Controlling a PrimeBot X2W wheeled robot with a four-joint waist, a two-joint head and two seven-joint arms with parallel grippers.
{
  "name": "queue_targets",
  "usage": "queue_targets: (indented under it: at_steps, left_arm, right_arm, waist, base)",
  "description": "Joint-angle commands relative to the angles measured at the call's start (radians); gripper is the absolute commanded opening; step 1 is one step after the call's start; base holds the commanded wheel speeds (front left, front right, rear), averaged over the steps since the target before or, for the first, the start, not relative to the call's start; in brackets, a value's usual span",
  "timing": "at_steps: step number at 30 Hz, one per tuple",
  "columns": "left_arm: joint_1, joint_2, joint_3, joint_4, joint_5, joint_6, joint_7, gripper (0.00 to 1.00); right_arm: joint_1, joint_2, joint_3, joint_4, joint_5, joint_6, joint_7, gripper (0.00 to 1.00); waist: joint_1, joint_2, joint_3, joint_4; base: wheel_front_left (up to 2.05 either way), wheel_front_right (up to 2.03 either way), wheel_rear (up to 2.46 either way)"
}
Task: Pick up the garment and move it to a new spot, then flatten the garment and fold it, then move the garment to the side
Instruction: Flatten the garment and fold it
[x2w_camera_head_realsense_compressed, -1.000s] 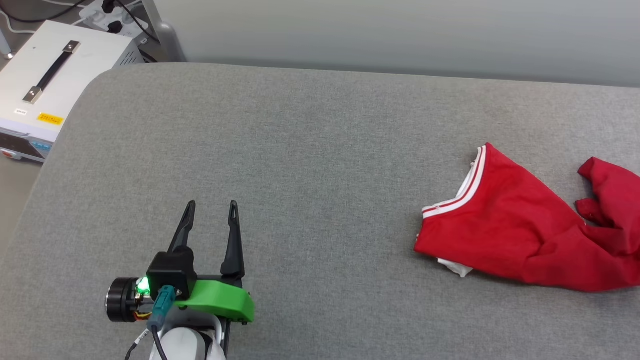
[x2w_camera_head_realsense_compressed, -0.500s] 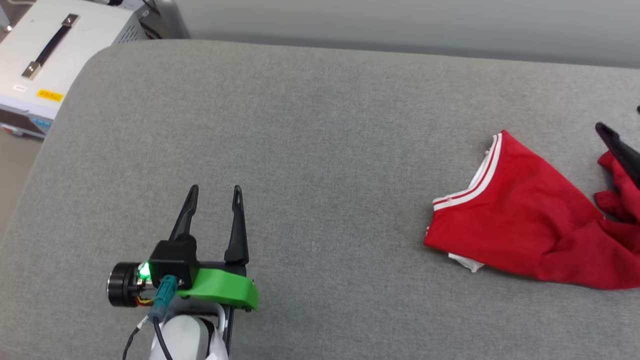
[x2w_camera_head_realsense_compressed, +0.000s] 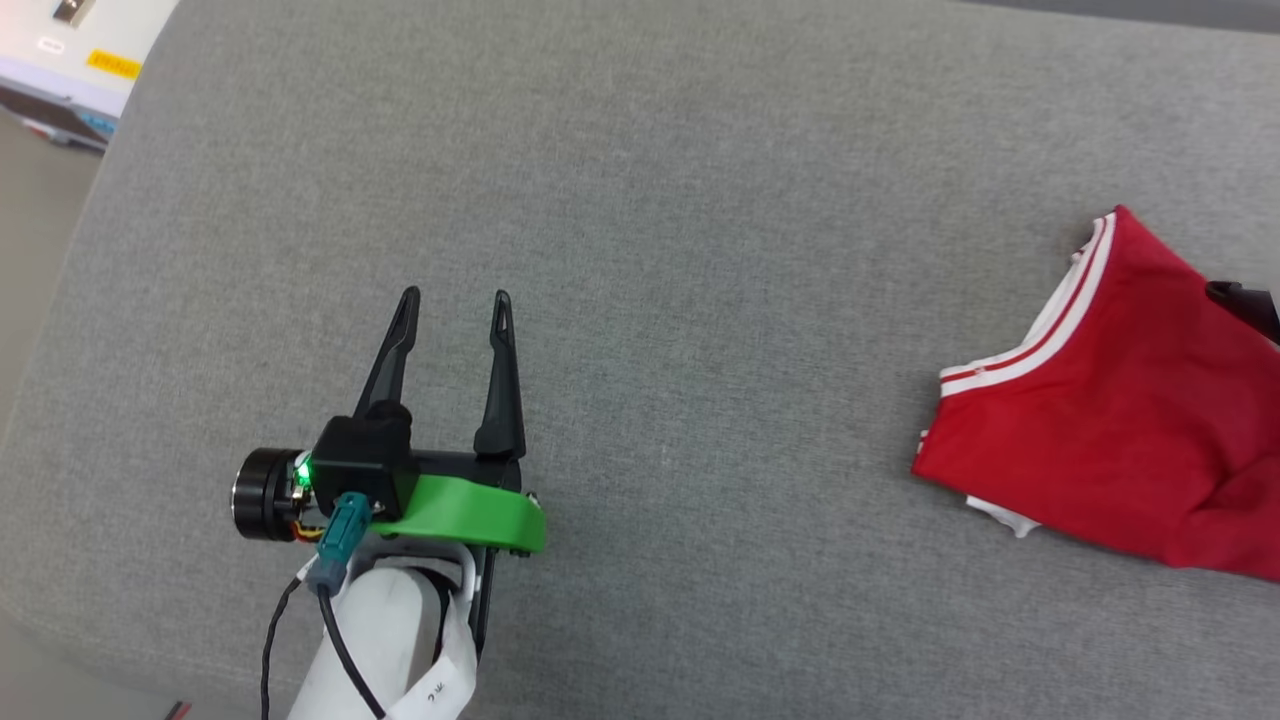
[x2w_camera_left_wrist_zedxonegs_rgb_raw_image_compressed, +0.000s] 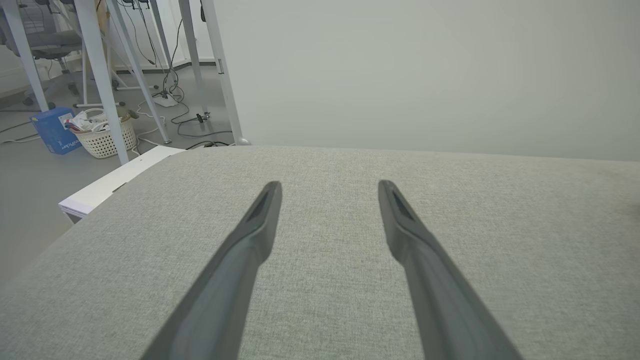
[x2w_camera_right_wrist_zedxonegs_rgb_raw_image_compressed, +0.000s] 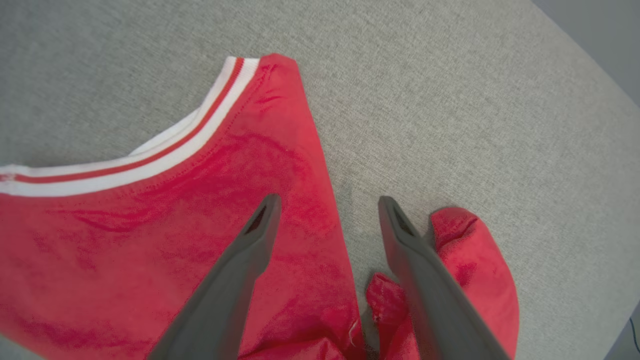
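Observation:
The garment (x2w_camera_head_realsense_compressed: 1100, 430), red with a red-and-white striped trim, lies crumpled at the right of the grey padded surface (x2w_camera_head_realsense_compressed: 700, 250). One dark fingertip (x2w_camera_head_realsense_compressed: 1238, 297) of my right gripper shows above it at the view's right edge. In the right wrist view the right gripper (x2w_camera_right_wrist_zedxonegs_rgb_raw_image_compressed: 330, 200) is open just above the garment (x2w_camera_right_wrist_zedxonegs_rgb_raw_image_compressed: 150, 225). Its left finger is over the red cloth, its right finger beside a bunched fold (x2w_camera_right_wrist_zedxonegs_rgb_raw_image_compressed: 470, 250). Far to the left, my left gripper (x2w_camera_head_realsense_compressed: 455, 296) is open over bare surface, and the left wrist view shows the left gripper (x2w_camera_left_wrist_zedxonegs_rgb_raw_image_compressed: 328, 185) with nothing between its fingers.
A white box-shaped device (x2w_camera_head_realsense_compressed: 70, 40) stands off the surface's far left corner. The surface's rounded left edge (x2w_camera_head_realsense_compressed: 60, 330) drops to the floor. The left wrist view has white frame legs (x2w_camera_left_wrist_zedxonegs_rgb_raw_image_compressed: 100, 75), a white basket (x2w_camera_left_wrist_zedxonegs_rgb_raw_image_compressed: 107, 137) and a blue box (x2w_camera_left_wrist_zedxonegs_rgb_raw_image_compressed: 52, 130) on the floor.
The head view has tilted down and shifted, so the whole scene has slid. My right gripper has come in over the garment's right part. The garment stays put and my left gripper has moved slightly.

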Motion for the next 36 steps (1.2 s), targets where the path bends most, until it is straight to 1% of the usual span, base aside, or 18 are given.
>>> queue_targets:
  at_steps: [1, 6, 11, 12, 13, 18, 21, 24, 28, 32, 34, 36]
  left_arm:
    - [-0.023, -0.003, -0.004, -0.004, -0.010, 0.008, -0.006, 1.00]
    - [-0.038, -0.003, -0.016, -0.003, -0.018, 0.020, -0.006, 1.00]
    - [-0.035, -0.003, -0.007, 0.006, -0.014, 0.025, -0.006, 1.00]
    - [-0.033, -0.003, -0.003, 0.009, -0.011, 0.025, -0.006, 1.00]
    - [-0.031, -0.003, -0.001, 0.010, -0.010, 0.025, -0.006, 1.00]
    - [-0.018, -0.003, 0.014, 0.017, 0.000, 0.017, -0.006, 1.00]
    - [-0.007, -0.003, 0.023, 0.017, 0.004, 0.014, -0.006, 1.00]
    - [0.006, -0.003, 0.031, 0.015, 0.006, 0.013, -0.006, 1.00]
    - [0.015, -0.003, 0.030, 0.011, 0.005, 0.013, -0.006, 1.00]
    - [0.014, -0.003, 0.020, 0.006, -0.004, 0.014, -0.006, 1.00]
    - [0.011, -0.003, 0.016, 0.005, -0.008, 0.016, -0.006, 1.00]
    - [0.006, -0.003, 0.012, 0.005, -0.013, 0.017, -0.006, 1.00]
  right_arm:
    - [-0.019, 0.013, 0.015, 0.035, -0.013, -0.002, -0.012, 1.00]
    - [0.004, 0.040, 0.088, 0.156, -0.010, -0.002, -0.048, 1.00]
    - [0.040, 0.061, 0.121, 0.201, 0.051, -0.002, -0.113, 1.00]
    - [0.039, 0.066, 0.115, 0.202, 0.066, -0.002, -0.150, 0.43]
    - [0.039, 0.070, 0.111, 0.200, 0.079, -0.002, -0.179, 0.00]
    - [0.017, 0.029, 0.079, 0.145, 0.099, -0.002, -0.384, 0.00]
    - [0.011, -0.025, 0.048, 0.117, 0.100, -0.002, -0.468, 0.00]
    - [0.013, -0.083, 0.011, 0.099, 0.104, -0.002, -0.521, 0.00]
    - [0.029, -0.152, -0.046, 0.109, 0.102, -0.002, -0.543, 0.00]
    - [0.040, -0.204, -0.108, 0.170, 0.068, -0.002, -0.545, 0.00]
    - [0.040, -0.208, -0.123, 0.196, 0.038, -0.002, -0.538, 0.00]
    - [0.031, -0.192, -0.127, 0.208, 0.010, -0.002, -0.519, 0.00]
  waist:
    - [0.0000, 0.0000, 0.060, 0.038]
    - [0.0000, 0.0000, 0.080, 0.047]
    - [0.0000, 0.0000, 0.068, 0.032]
    - [0.0000, 0.0000, 0.062, 0.025]
    - [0.0000, 0.0000, 0.056, 0.020]
    - [0.0000, 0.0000, 0.013, -0.009]
    - [0.0000, 0.0000, -0.007, -0.024]
    - [0.0000, 0.0000, -0.022, -0.037]
    - [0.0000, 0.0000, -0.024, -0.042]
    - [0.0000, 0.0000, -0.007, -0.033]
    - [0.0000, 0.0000, 0.005, -0.025]
    - [0.0000, 0.0000, 0.018, -0.017]
  base:
    - [0.00, 0.00, 0.00]
    - [0.00, 0.00, 0.00]
    - [0.00, 0.00, 0.00]
    - [0.00, 0.00, 0.00]
    - [0.00, 0.00, 0.00]
    - [0.00, 0.00, 0.00]
    - [0.00, 0.00, 0.00]
    - [0.00, 0.00, 0.00]
    - [0.00, 0.00, 0.00]
    - [0.00, 0.00, 0.00]
    - [0.00, 0.00, 0.00]
    - [0.00, 0.00, 0.00]
